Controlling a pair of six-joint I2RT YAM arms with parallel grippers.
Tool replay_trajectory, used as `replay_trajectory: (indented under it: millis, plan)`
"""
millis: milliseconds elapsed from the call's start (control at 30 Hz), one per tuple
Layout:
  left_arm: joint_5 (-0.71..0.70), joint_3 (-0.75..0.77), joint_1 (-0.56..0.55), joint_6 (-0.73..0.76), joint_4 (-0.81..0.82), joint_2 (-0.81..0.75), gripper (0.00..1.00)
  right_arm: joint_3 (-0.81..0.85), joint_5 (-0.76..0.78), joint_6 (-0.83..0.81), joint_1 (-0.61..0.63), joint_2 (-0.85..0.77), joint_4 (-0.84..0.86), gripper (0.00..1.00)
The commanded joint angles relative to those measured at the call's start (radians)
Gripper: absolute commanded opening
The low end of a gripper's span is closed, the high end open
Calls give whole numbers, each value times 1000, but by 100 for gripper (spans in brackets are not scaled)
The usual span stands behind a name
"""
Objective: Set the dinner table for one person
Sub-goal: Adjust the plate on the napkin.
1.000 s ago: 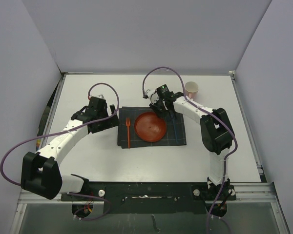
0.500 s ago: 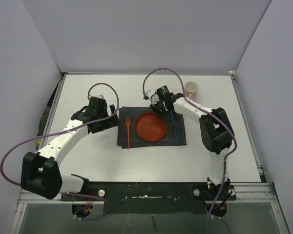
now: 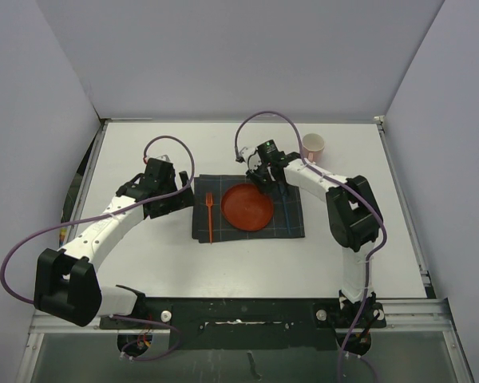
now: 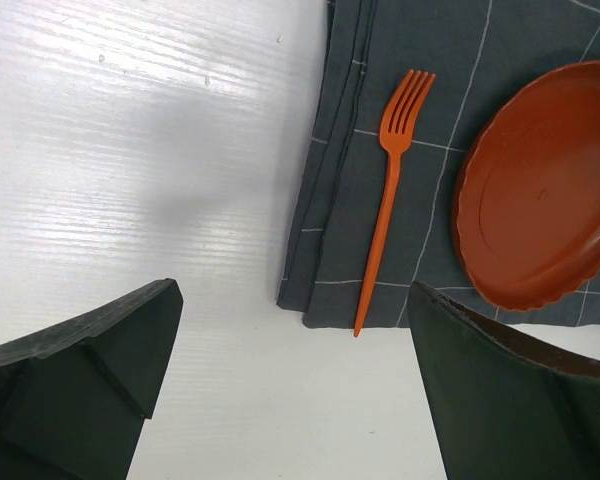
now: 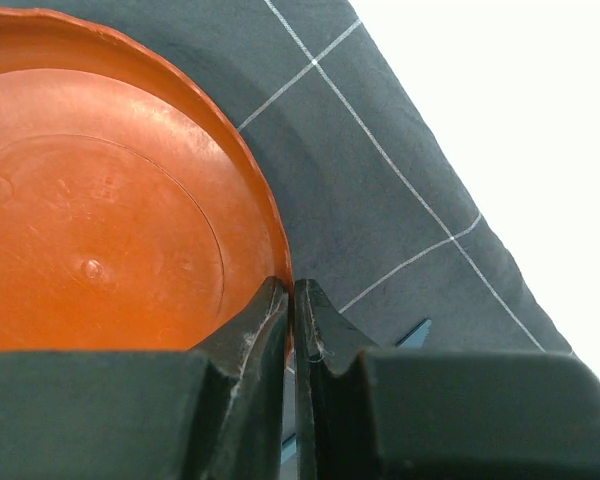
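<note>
At the black right gripper [image 5: 292,292]'s tips, a red-orange plate [image 5: 100,220]; beneath them, a dark grey mat [image 5: 380,200] with thin white grid lines.

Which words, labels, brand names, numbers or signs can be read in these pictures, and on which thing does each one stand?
None can be read. The plate, the fork, the cloth mat and the dinner table bear no writing; the mat has only pale grid lines. The cup is too small to tell whether it bears any.
</note>
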Motion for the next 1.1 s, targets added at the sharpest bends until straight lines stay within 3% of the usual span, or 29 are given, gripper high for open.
replay_trajectory:
  millis: [0, 300, 367, 500, 600, 1067]
  plan:
    - [5, 2, 2, 1, 30, -17, 98, 27, 14, -7, -9, 27, 46, 1]
    - [11, 6, 2, 0, 33, -9, 98, 33, -6, -2, -10, 36, 39, 1]
    - [11, 6, 2, 1, 35, -8, 98, 31, -6, -2, -11, 35, 42, 5]
    - [14, 2, 2, 1, 37, -5, 98, 34, -4, -7, -10, 27, 40, 24]
    - [16, 3, 2, -2, 41, -5, 98, 33, 4, -9, -10, 16, 42, 31]
    - [34, 10, 0, -11, 45, -42, 98, 80, 148, -122, -63, -161, 35, 38]
